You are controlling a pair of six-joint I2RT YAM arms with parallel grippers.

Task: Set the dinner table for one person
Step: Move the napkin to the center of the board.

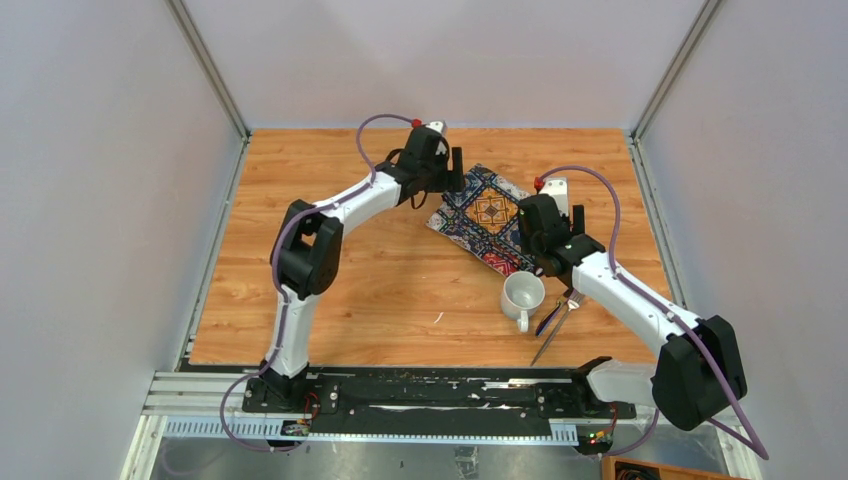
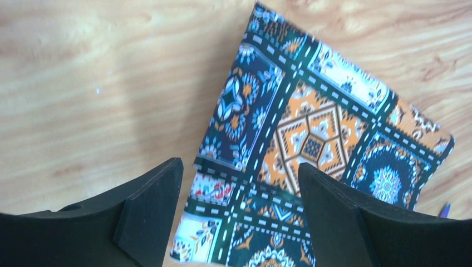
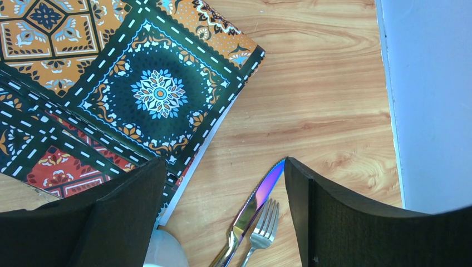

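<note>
Surface: dinner table (image 1: 330, 300), light orange-brown wood planks, lies under everything. Pale grey walls (image 1: 100, 200) on 3 sides, metal frame posts (image 1: 210, 65) in far corners. Black rail (image 1: 430, 385) w/ arm bases along near edge.

Placemat (image 1: 487, 215), colourful tile pattern, lies on the table with a fold across it, turned diagonal. White mug (image 1: 522, 295) stands upright at placemat's near corner; touching or just off it, can't tell. Knife (image 3: 253, 208) + fork (image 3: 262, 225) lie side by side on bare wood, just off placemat's near-right edge.

Left gripper (image 2: 239, 167) hangs over placemat's far-left part, jaws apart, nothing btwn them. Right gripper (image 3: 222, 164) hangs over placemat's near-right edge, jaws wide, empty.

Hidden/unclear:
- Right arm (image 1: 625, 290) covers placemat's right side in top view.
- Mug is only a white sliver in right wrist view.
- Cutlery handles cut off there.
- Pale scrap (image 1: 437, 318) on the wood nearer than placemat, too small to ID.
</note>
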